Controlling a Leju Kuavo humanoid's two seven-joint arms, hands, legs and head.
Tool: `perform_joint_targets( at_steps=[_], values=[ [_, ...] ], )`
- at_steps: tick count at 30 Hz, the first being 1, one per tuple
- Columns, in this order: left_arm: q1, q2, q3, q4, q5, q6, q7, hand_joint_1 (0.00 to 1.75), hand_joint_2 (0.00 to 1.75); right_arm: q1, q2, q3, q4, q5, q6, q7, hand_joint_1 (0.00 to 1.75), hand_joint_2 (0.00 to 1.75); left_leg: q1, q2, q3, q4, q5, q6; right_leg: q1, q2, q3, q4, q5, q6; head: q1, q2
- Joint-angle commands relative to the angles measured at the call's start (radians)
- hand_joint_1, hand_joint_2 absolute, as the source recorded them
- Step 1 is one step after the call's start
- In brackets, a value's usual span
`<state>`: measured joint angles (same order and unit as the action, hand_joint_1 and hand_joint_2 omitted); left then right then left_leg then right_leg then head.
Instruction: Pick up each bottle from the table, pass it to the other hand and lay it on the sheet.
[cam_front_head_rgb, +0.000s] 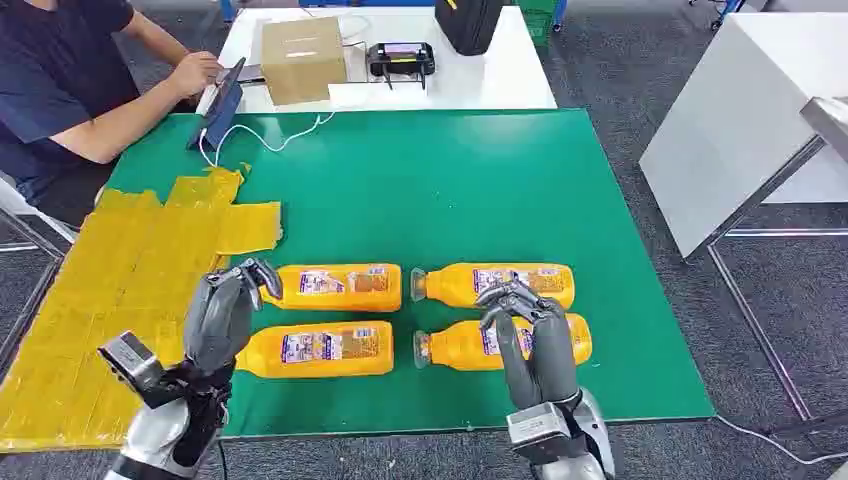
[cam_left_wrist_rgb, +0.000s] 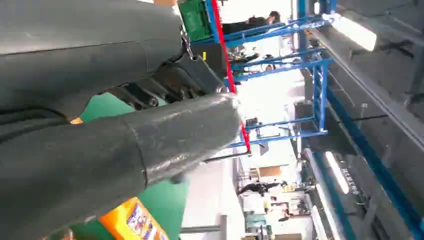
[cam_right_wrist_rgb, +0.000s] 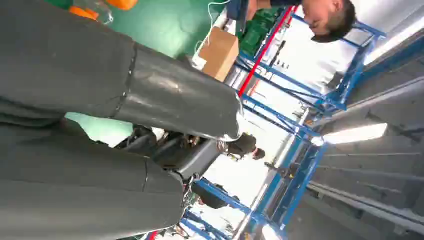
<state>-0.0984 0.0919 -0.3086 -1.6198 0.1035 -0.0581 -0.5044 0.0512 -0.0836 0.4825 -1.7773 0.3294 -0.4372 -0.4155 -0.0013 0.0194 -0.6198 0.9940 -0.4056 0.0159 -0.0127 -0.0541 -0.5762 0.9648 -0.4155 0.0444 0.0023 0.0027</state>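
Orange bottles, four, lie on their sides in two rows at lower centre of the head view, on the green bench (cam_front_head_rgb: 450, 180): upper left bottle (cam_front_head_rgb: 340, 287), lower left bottle (cam_front_head_rgb: 320, 349), upper right bottle (cam_front_head_rgb: 505, 283), lower right bottle (cam_front_head_rgb: 470, 345). None on the yellow sheet (cam_front_head_rgb: 120, 270) at frame left yet; I judge the task not started.

Left hand (cam_front_head_rgb: 220, 315) raised at lower left, fingers (cam_front_head_rgb: 262, 275) curled in, holding nothing, tips well above the level of the upper left bottle's end; no contact. Right hand (cam_front_head_rgb: 530, 335) raised at lower right in front of the right-hand pair, fingers bunched together, empty.

Risks as I see them: bottles in each column lie near one another, so fingers closing on one may nudge its neighbour and roll it. Smooth round bodies may slip during the hand-to-hand pass. Person (cam_front_head_rgb: 60, 90) seated upper left near the sheet's far edge; cable (cam_front_head_rgb: 290, 135) trails onto the bench there.
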Motion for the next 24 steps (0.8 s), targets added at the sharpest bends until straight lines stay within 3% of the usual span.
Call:
perform_joint_targets(
  at_steps=[1, 2, 3, 4, 8, 14, 18, 19, 21, 22, 24],
  values=[
    [0.252, -0.013, 0.273, -0.506, 0.128, 0.074, 0.128, 1.75, 0.0, 0.213, -0.025, -0.447, -0.418, -0.274, 0.197, 0.078, 1.75, 0.0, 0.001, 0.002, -0.001, 0.006, -0.006, -0.001, 0.0, 0.007, -0.002, 0.005, -0.005, -0.001, -0.001, 0.0],
    [0.247, -0.019, 0.265, -0.486, 0.152, 0.047, 0.139, 1.75, 0.0, 0.209, -0.006, -0.448, -0.404, -0.25, 0.209, 0.075, 1.75, 0.0, 0.0, -0.001, 0.001, 0.003, -0.006, 0.0, -0.001, 0.004, 0.001, 0.002, -0.004, 0.0, 0.0, 0.0],
    [0.251, -0.015, 0.256, -0.466, 0.269, -0.019, 0.185, 1.34, 0.0, 0.209, -0.003, -0.443, -0.39, -0.19, 0.207, 0.092, 0.65, 0.0, 0.0, -0.001, 0.0, 0.001, -0.004, -0.001, 0.0, 0.002, 0.0, 0.0, -0.002, 0.0, 0.001, 0.0],
    [0.254, -0.011, 0.255, -0.447, 0.311, -0.058, 0.202, 0.0, 0.0, 0.207, -0.013, -0.425, -0.376, -0.198, 0.225, 0.12, 0.0, 0.0, 0.0, -0.001, 0.001, 0.001, -0.005, -0.001, -0.001, 0.003, 0.001, 0.001, -0.004, -0.001, 0.0, 0.0],
    [0.278, -0.014, 0.281, -0.441, 0.215, -0.064, 0.181, 0.0, 0.0, 0.207, -0.036, -0.399, -0.36, -0.184, 0.248, 0.191, 0.0, 0.0, 0.0, 0.0, 0.004, 0.0, -0.007, -0.001, -0.001, 0.005, 0.003, -0.001, -0.005, 0.0, -0.001, 0.0],
    [0.279, -0.013, 0.281, -0.443, 0.208, -0.065, 0.181, 0.0, 0.0, 0.208, -0.036, -0.398, -0.362, -0.179, 0.246, 0.194, 0.0, 0.0, 0.001, -0.001, 0.004, 0.0, -0.005, -0.001, 0.0, 0.004, 0.003, -0.001, -0.004, 0.0, 0.0, 0.0],
    [0.29, -0.021, 0.269, -0.453, 0.118, -0.047, 0.212, 0.0, 0.0, 0.225, -0.073, -0.336, -0.385, -0.121, 0.273, 0.253, 0.0, 0.0, 0.0, -0.001, 0.004, 0.0, -0.005, -0.001, -0.001, 0.004, 0.003, -0.001, -0.004, 0.001, 0.0, 0.0],
    [0.285, -0.024, 0.263, -0.449, 0.104, -0.044, 0.214, 0.0, 0.0, 0.215, -0.082, -0.318, -0.374, -0.063, 0.27, 0.292, 0.0, 1.75, 0.001, -0.001, 0.006, 0.0, -0.007, -0.001, -0.001, 0.005, 0.006, -0.001, -0.005, 0.0, 0.0, 0.0],
    [0.26, -0.026, 0.246, -0.436, 0.081, -0.043, 0.236, 0.0, 0.0, 0.154, -0.114, -0.253, -0.326, 0.025, 0.318, 0.353, 0.0, 1.75, 0.0, 0.0, 0.006, 0.0, -0.006, -0.001, -0.001, 0.005, 0.005, -0.001, -0.004, 0.0, 0.0, 0.0],
    [0.245, -0.03, 0.238, -0.429, 0.06, -0.042, 0.251, 0.0, 0.0, 0.107, -0.137, -0.217, -0.289, 0.182, 0.323, 0.399, 0.0, 1.75, 0.001, 0.001, 0.007, 0.0, -0.007, -0.001, -0.001, 0.008, 0.006, -0.001, -0.004, 0.0, 0.0, 0.0],
    [0.205, -0.036, 0.214, -0.409, 0.024, -0.044, 0.287, 0.0, 0.0, 0.008, -0.121, -0.144, -0.207, 0.298, 0.337, 0.446, 0.0, 1.75, 0.001, 0.004, 0.008, 0.0, -0.007, -0.001, 0.0, 0.011, 0.007, -0.002, -0.003, 0.0, 0.0, 0.0]
  ],
)
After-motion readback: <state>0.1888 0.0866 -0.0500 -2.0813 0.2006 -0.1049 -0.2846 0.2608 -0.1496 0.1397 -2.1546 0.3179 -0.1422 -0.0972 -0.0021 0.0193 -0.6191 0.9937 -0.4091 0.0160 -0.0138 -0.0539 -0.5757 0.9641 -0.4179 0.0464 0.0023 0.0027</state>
